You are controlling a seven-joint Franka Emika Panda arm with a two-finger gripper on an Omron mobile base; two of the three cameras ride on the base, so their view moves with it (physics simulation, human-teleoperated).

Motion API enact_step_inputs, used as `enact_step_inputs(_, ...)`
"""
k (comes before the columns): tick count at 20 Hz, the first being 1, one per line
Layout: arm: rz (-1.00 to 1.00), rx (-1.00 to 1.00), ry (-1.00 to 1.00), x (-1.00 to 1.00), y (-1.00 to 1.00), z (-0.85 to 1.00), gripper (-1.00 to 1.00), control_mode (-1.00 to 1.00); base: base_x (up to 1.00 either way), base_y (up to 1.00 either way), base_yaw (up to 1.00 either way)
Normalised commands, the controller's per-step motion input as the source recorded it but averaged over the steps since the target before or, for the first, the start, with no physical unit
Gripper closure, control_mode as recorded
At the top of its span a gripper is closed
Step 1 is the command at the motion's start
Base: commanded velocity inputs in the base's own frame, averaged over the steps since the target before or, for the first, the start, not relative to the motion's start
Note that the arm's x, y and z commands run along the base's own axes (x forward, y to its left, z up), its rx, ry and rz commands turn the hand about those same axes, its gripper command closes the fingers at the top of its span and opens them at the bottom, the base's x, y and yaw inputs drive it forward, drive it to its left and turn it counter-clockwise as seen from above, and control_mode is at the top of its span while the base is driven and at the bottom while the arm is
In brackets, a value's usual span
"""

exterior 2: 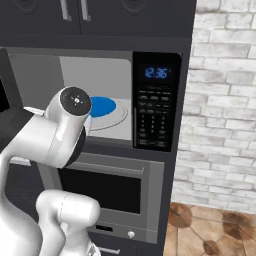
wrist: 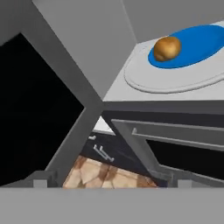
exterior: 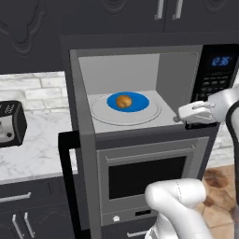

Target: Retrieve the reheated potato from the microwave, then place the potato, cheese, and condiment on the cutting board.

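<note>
— Where's the potato sitting?

— Inside the microwave, on a blue plate that rests on the pale round turntable. The microwave's door is swung wide to the left, so the cavity is open.

— And the gripper?

— At the right front corner of the cavity, just beside the black keypad panel, its white hand pointing left toward the turntable — well apart from the potato. From the hand view the potato lies up and to the right, past the front edge of the cavity floor.

— Jaws spread or pressed together?

— Spread; the tips are far apart in the hand view. Nothing appears between them.

— Anything else nearby?

— A dark toaster on the marble bench at the left, and the lower oven below the microwave.
</note>
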Motion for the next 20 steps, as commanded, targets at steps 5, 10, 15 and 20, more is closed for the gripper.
enact_step_inputs(5, -0.21, -0.02, -0.27, 0.50, 0.00, 0.11, -1.00, -1.00, 0.00, 0.00, 0.00)
enact_step_inputs(10, -0.21, 0.00, 0.00, 0.59, 0.00, 0.14, -1.00, -1.00, 0.00, 0.00, 0.00)
enact_step_inputs(15, -0.09, 0.01, 0.05, 0.52, 0.07, 0.07, -1.00, -1.00, 0.00, 0.00, 0.00)
enact_step_inputs(20, -0.02, 0.00, 0.04, 0.62, 0.12, 0.00, -1.00, -1.00, 0.00, 0.00, 0.00)
